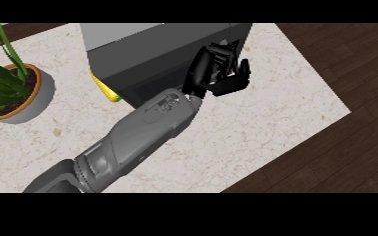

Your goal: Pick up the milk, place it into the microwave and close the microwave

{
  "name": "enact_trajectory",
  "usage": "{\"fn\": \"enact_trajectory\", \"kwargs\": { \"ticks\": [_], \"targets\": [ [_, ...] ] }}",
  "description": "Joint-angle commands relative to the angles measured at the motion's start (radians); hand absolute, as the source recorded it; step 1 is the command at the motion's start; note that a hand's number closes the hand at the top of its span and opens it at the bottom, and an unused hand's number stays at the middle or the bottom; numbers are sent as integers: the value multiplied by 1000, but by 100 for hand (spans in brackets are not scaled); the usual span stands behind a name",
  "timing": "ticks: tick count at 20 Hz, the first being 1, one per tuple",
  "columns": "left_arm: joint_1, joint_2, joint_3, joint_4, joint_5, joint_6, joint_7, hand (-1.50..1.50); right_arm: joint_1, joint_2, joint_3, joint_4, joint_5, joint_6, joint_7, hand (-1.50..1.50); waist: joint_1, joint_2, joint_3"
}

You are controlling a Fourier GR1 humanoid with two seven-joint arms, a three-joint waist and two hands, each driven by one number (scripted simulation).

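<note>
At the centre of the frame one hand (219,72), its side unclear, rests with relaxed, empty fingers against the right end of the dark microwave door (173,57), whose long axis runs left-right, while the milk is hidden from view.

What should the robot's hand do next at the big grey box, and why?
Probably keep pushing. The hand is half closed against the microwave, its fingers curled and holding nothing. No milk shows on the counter, so it may already be inside, though I cannot see in. A short push on the dark door would likely finish closing it.
</note>
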Motion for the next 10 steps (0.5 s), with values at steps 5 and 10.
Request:
{"fn": "enact_trajectory", "kwargs": {
  "ticks": [5,10],
  "targets": [
    [-101,-46,-19,51,1,1,12,150,-21,-22,-15,11,-41,7,23,-150,-29,10,6],
    [-90,-46,-25,47,16,12,-1,150,-37,-34,-23,17,-70,11,36,-150,-36,17,5]
  ]
}}
